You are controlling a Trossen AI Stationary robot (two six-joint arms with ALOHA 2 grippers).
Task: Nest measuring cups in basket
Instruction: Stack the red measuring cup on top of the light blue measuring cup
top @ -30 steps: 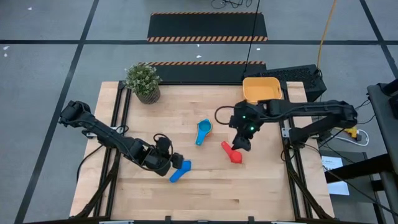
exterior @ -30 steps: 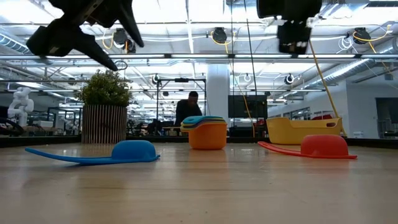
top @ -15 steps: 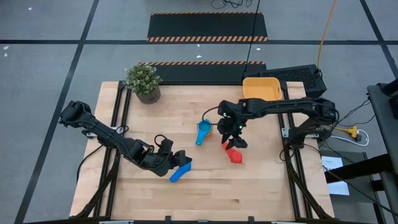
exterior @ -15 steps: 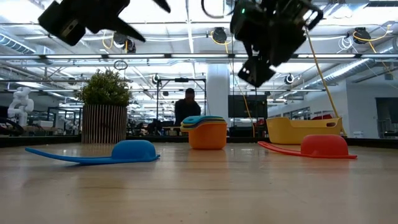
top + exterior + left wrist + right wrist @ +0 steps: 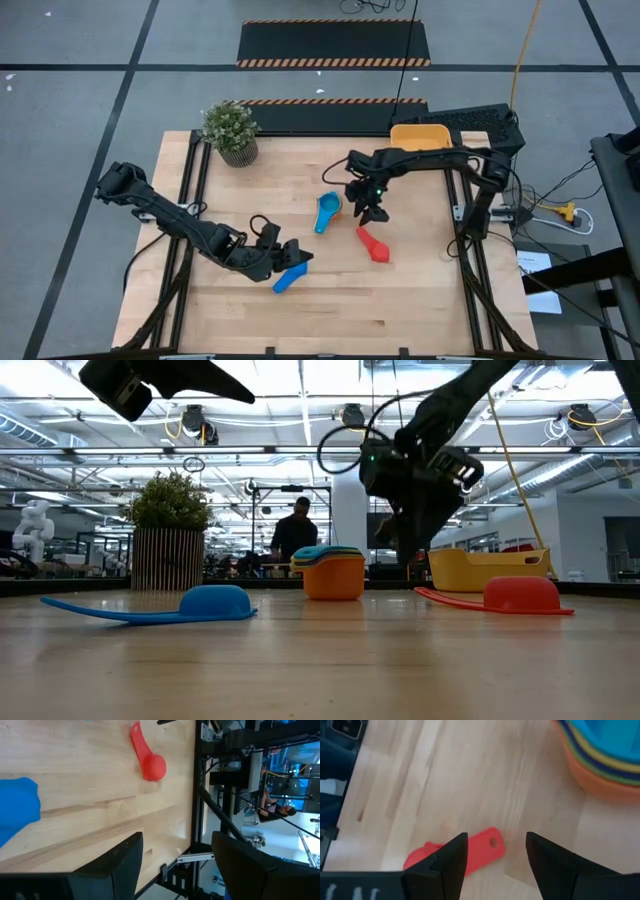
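On the left of the table (image 5: 400, 300) our left gripper (image 5: 296, 256) hovers well above the blue measuring cup (image 5: 289, 276), jaws apart and empty. That cup lies bowl-down with its flat handle stretched along the wood. We judge it light, stiff plastic, likely to skid if nudged. The handle looks like the best place to pinch, since the smooth dome gives little purchase.

Toward the middle stands the nested stack (image 5: 327, 209), an orange cup at the bottom with yellow and teal rims showing above it in the low view. We would take it by the rim or handle and expect the whole set to lift together.

Our right gripper (image 5: 369, 210) hangs between the stack and the red measuring cup (image 5: 374, 246), jaws apart, holding nothing. The red cup also lies upside down, and its handle end, with the small hole, points toward the gripper.

The yellow-orange basket (image 5: 420, 143) sits at the table's far right corner.
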